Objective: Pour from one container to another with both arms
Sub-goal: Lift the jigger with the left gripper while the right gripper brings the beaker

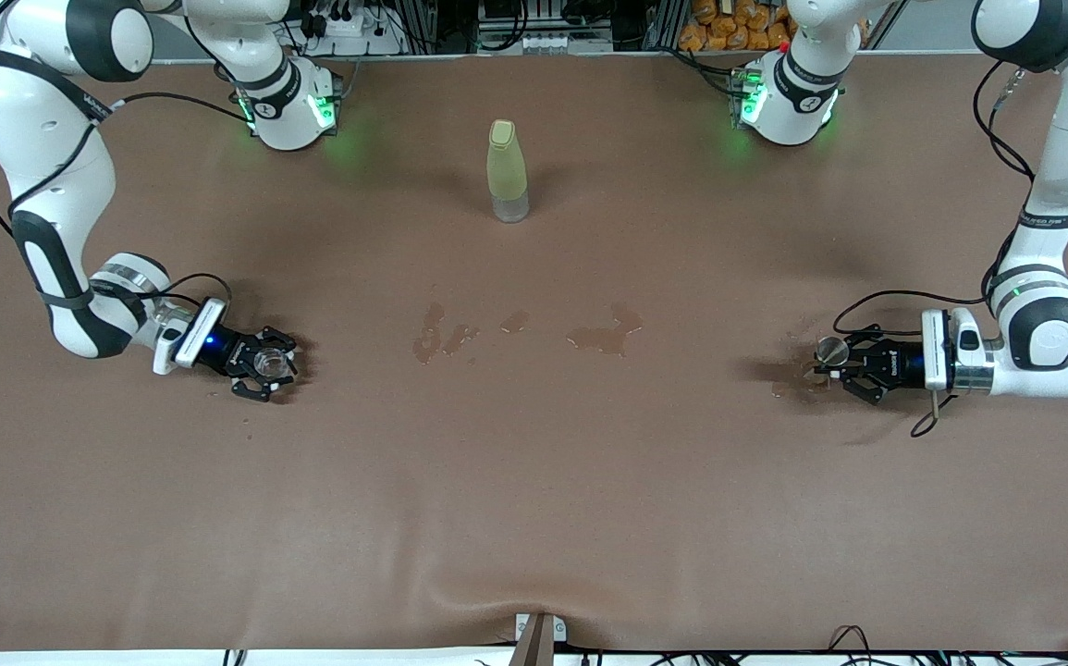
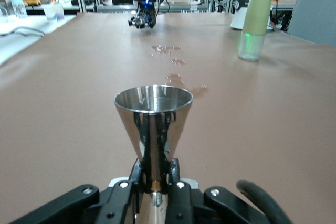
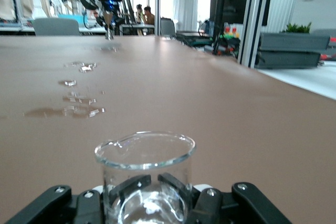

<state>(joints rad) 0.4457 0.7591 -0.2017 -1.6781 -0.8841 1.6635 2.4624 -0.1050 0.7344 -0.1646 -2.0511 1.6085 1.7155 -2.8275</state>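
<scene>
Steel conical jigger (image 2: 153, 124), clear glass beaker (image 3: 145, 174)

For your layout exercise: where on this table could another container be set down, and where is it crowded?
Free: the broad strip of table nearer the front camera than the puddles. Also between the bottle and each arm's base. Crowded or wet: the mid-table puddles, around the right hand gripping the beaker, and the left hand gripping the metal cup.
</scene>
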